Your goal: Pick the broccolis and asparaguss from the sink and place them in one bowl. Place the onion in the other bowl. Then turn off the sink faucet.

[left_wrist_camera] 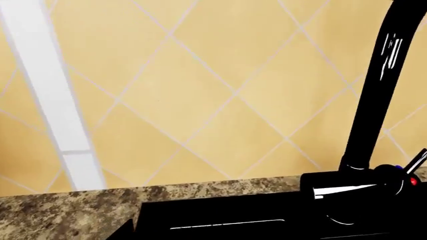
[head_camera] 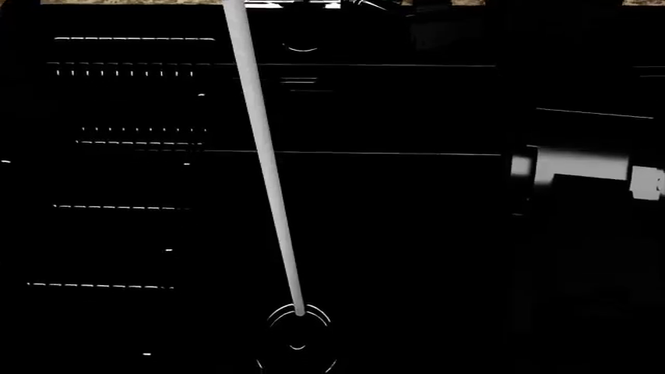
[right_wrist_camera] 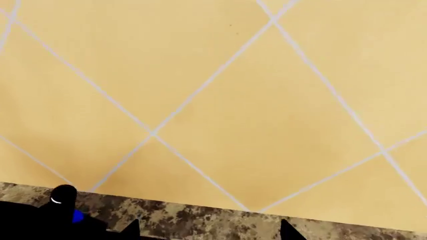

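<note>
The black sink [head_camera: 416, 234] fills the head view, and a white stream of water [head_camera: 265, 156] runs down into its drain [head_camera: 298, 315]. No broccoli, asparagus, onion or bowl shows in any view. The black faucet [left_wrist_camera: 380, 90] rises against the tiled wall, with a silver lever [left_wrist_camera: 417, 161] at its base beside red and blue marks. My right gripper [right_wrist_camera: 208, 231] is open, its two black fingertips [right_wrist_camera: 287, 231] wide apart over the granite strip with nothing between them. In the left wrist view only a black mass [left_wrist_camera: 233, 220] lies at the frame's edge; no left fingers can be made out.
A yellow tiled wall [right_wrist_camera: 220, 90] stands behind a speckled granite counter edge [left_wrist_camera: 67, 212]. A white vertical strip [left_wrist_camera: 50, 90] crosses the wall. A black knob with a blue mark [right_wrist_camera: 65, 200] shows near my right gripper. The grey right arm [head_camera: 582, 175] hangs over the sink's right side.
</note>
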Robot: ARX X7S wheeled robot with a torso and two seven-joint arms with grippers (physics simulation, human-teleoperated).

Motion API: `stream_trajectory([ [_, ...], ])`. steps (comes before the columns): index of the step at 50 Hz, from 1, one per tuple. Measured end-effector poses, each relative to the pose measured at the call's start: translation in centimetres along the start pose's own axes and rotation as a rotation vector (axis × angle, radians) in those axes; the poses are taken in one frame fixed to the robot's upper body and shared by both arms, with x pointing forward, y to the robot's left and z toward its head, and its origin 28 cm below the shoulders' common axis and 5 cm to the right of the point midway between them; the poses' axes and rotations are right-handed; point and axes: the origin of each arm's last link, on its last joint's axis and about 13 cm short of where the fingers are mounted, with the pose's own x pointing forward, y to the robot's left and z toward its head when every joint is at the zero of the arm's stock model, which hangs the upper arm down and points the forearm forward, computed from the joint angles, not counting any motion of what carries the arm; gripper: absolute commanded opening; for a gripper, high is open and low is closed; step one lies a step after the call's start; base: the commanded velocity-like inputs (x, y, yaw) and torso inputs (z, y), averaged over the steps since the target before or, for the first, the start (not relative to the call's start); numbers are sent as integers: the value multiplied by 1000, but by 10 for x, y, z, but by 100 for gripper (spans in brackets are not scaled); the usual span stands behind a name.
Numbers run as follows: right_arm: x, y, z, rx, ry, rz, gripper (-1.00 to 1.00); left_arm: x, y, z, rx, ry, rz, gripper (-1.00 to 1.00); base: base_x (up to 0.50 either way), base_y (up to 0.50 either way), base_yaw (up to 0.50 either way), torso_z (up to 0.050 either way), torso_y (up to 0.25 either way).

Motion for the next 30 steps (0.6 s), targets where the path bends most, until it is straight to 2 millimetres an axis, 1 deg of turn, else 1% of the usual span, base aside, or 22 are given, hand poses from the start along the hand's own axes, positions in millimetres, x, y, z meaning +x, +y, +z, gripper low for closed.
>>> stream_trajectory([
  [8,1,2,4,14,-15,11,100,1,1,6,-4,-15,6,100,0,0,0,18,-147],
  [23,5,9,18,10,-64,55,100,2,0,6,-24,-7,7,100,0,0,0,1,-2],
  [30,5,9,19,-8,-69,60,100,2,-1,4,-30,-1,5,100,0,0,0,0,0],
])
